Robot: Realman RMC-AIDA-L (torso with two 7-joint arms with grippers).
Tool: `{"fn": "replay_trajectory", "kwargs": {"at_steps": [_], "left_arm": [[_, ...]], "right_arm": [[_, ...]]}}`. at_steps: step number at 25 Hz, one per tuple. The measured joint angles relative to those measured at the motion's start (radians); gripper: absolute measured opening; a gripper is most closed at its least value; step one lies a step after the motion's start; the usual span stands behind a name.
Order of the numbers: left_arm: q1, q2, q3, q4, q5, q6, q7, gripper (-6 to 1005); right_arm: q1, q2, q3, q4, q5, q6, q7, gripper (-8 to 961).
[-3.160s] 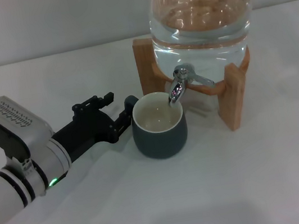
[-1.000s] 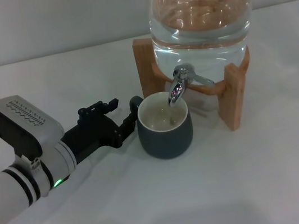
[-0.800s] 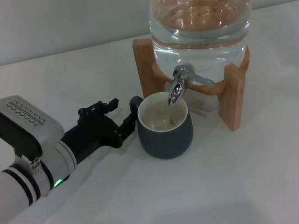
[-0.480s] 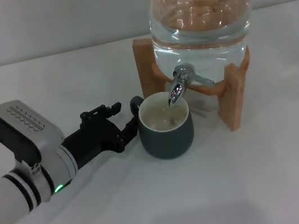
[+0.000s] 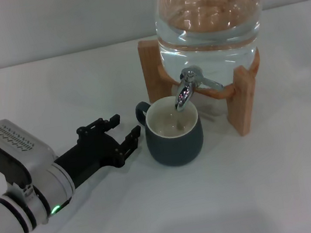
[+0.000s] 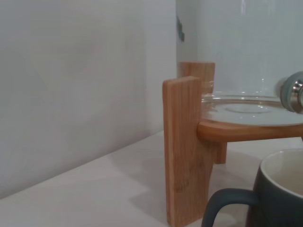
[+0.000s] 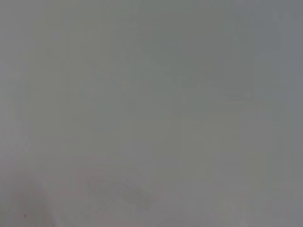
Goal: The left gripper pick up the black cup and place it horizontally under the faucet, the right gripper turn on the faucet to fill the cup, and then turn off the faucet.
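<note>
The squat, matte dark charcoal cup (image 5: 174,132) (cream-white inside) is seen upright on the white table (image 5: 261,182), its mouth directly beneath the small shiny chrome faucet (image 5: 186,88) of the large clear water jar (image 5: 207,11) in its wooden stand (image 5: 242,103). The black two-fingered left gripper (image 5: 124,131) is held just beside the loop handle, fingers spread and empty, touching nothing

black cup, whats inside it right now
The black cup stands upright under the faucet, showing a cream-white inner wall. No stream runs from the spout. The spout tip overlaps part of the opening, so whether there is water at the bottom cannot be told. The open left gripper is clear of it.
</note>
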State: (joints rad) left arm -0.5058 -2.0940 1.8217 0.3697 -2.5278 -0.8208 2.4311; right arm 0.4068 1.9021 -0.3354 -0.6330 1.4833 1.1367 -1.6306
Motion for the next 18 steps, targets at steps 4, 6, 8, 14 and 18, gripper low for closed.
{"fn": "replay_trajectory", "kwargs": {"at_steps": [4,6,8,14,18], "left_arm": [[0.001,0.000,-0.003,-0.002,0.000,0.002,0.001,527],[0.003,0.001,-0.009,-0.007,0.000,0.005,0.002,527],[0.008,0.002,-0.026,-0.011,0.000,0.012,0.001,527],[0.041,0.009,-0.063,-0.008,-0.001,0.016,0.000,527],[0.059,0.011,-0.085,0.000,-0.002,0.015,0.000,527]], "right_arm": [[0.000,0.000,0.000,0.001,0.000,0.004,0.001,841],[0.000,0.000,-0.001,0.001,0.000,0.003,0.001,841],[0.000,0.000,-0.001,0.001,0.000,0.002,0.001,841],[-0.003,-0.003,-0.001,0.006,0.000,0.000,0.001,841],[-0.005,-0.011,-0.001,0.013,0.000,0.000,0.001,841]]}}
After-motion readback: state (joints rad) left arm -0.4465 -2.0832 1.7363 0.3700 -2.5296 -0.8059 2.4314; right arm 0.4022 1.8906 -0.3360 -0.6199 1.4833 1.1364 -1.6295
